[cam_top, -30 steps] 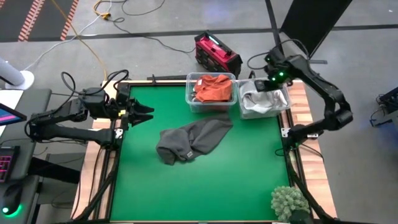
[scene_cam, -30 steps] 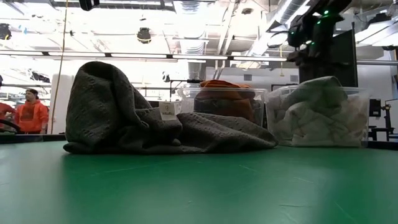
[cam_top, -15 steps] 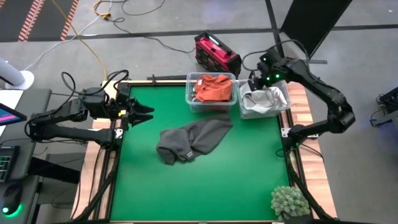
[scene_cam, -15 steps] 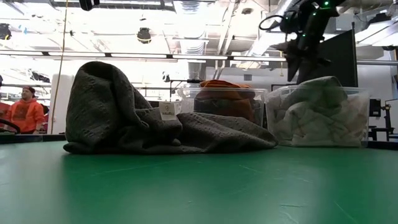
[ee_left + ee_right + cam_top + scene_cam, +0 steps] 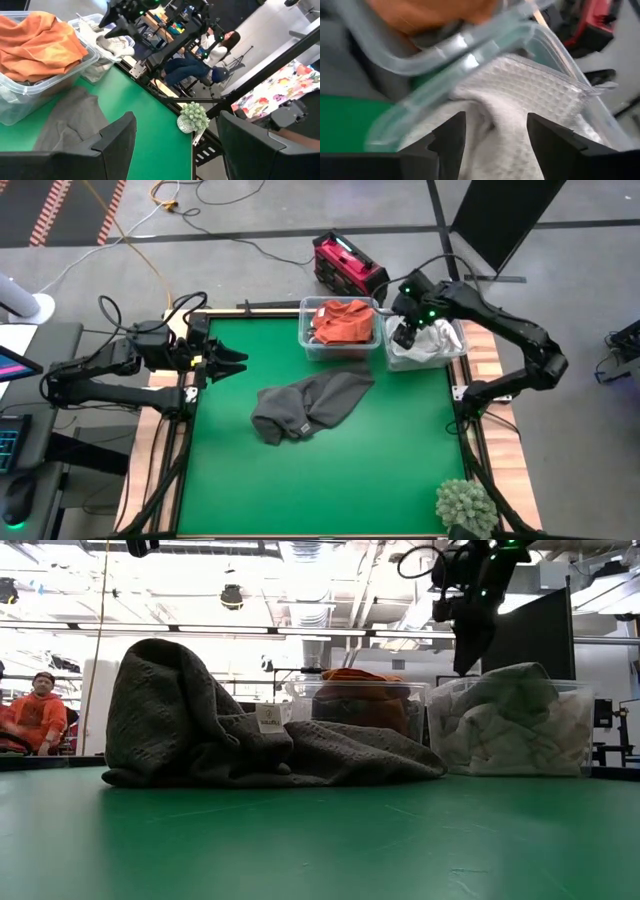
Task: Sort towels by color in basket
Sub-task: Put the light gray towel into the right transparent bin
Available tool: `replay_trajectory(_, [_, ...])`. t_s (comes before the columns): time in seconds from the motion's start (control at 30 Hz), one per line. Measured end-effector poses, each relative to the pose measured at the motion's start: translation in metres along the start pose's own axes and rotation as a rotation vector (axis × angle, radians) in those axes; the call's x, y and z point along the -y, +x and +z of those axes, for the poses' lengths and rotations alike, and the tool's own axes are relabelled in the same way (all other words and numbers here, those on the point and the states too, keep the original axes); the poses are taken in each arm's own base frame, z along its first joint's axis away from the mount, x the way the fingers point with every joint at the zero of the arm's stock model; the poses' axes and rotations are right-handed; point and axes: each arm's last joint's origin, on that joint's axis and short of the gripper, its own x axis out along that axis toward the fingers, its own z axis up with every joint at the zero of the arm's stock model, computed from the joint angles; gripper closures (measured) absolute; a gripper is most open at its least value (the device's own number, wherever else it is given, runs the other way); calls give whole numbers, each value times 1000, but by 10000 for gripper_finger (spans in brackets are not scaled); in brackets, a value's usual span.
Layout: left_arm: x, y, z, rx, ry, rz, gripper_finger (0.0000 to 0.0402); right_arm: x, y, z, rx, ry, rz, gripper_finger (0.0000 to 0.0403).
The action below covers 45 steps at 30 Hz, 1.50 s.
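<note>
Two dark, near-black robot arms built from slim jointed segments. The right arm [image 5: 500, 330] carries small green indicator lights near its wrist and a thin black cable looping above it. Its gripper [image 5: 495, 131] ends in two broad, flat, matte black fingers. The left arm [image 5: 100, 375] has the same dark finish, and its gripper [image 5: 175, 145] shows wide black fingers with angular edges.

Past the left arm's two dark fingers [image 5: 117, 142], spread wide, a crumpled rust-orange towel [image 5: 37, 42] fills a clear plastic bin [image 5: 60, 75] on the green bench [image 5: 150, 125]. A dark grey towel [image 5: 70, 125] lies crumpled just beside it. A spiky green plant ball [image 5: 193, 116] sits at the bench's corner, with a seated person [image 5: 210, 52] beyond.
</note>
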Motion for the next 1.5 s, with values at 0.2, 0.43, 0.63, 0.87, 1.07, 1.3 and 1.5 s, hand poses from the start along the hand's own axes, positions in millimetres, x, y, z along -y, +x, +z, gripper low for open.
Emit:
replay_trajectory(0.2, [0,0,0,0,0,0,136,2,27,5,-110,-116,-21,209])
replay_trajectory(0.43, [0,0,0,0,-19,0,136,5,57,-1,-305,-92,93,360])
replay_trajectory(0.63, [0,-1,0,-4,-19,-8,136,8,48,-23,-494,33,287,372])
replay_trajectory(0.87, [0,-1,0,-4,-11,-9,136,31,45,-26,-429,201,257,379])
replay_trajectory(1.07, [0,-1,0,-9,-17,-15,136,46,44,-32,-445,382,215,312])
replay_trajectory(1.3, [1,-1,0,-14,1,-21,136,63,35,-52,-591,654,179,211])
replay_trajectory(1.5, [1,-1,0,-18,4,-26,136,65,25,-53,-584,707,130,166])
